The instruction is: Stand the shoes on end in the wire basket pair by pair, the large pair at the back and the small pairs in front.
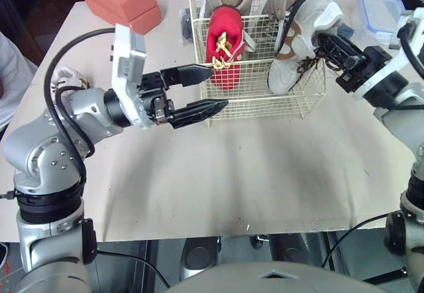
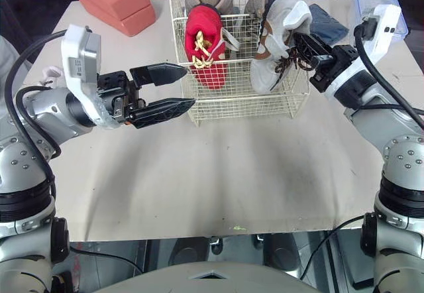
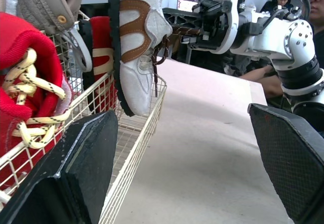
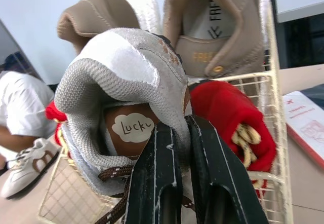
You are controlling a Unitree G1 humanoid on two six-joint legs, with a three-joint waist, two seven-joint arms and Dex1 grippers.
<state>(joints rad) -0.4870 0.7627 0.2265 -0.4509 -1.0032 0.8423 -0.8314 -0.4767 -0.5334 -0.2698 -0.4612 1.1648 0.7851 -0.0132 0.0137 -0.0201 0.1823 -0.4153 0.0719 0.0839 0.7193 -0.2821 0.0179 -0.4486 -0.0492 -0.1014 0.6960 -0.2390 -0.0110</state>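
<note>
The right claw (image 4: 179,124) is clamped on the heel collar of a white mesh sneaker with brown trim and brown laces (image 2: 275,48). It holds the sneaker toe-down in the near right part of the cream wire basket (image 1: 255,102). I can't tell whether the toe touches the basket floor. Just past the sneaker, on the side away from that claw, stands a red fabric shoe with yellow laces (image 1: 224,48). Behind both, two large beige shoes (image 4: 223,31) stand on end against the back wall.

The left claw (image 1: 217,89) is spread wide and empty, just beside the basket's near left corner, its upper finger close to the red shoe. Behind that arm another white sneaker (image 4: 23,165) lies on the beige table (image 1: 232,174).
</note>
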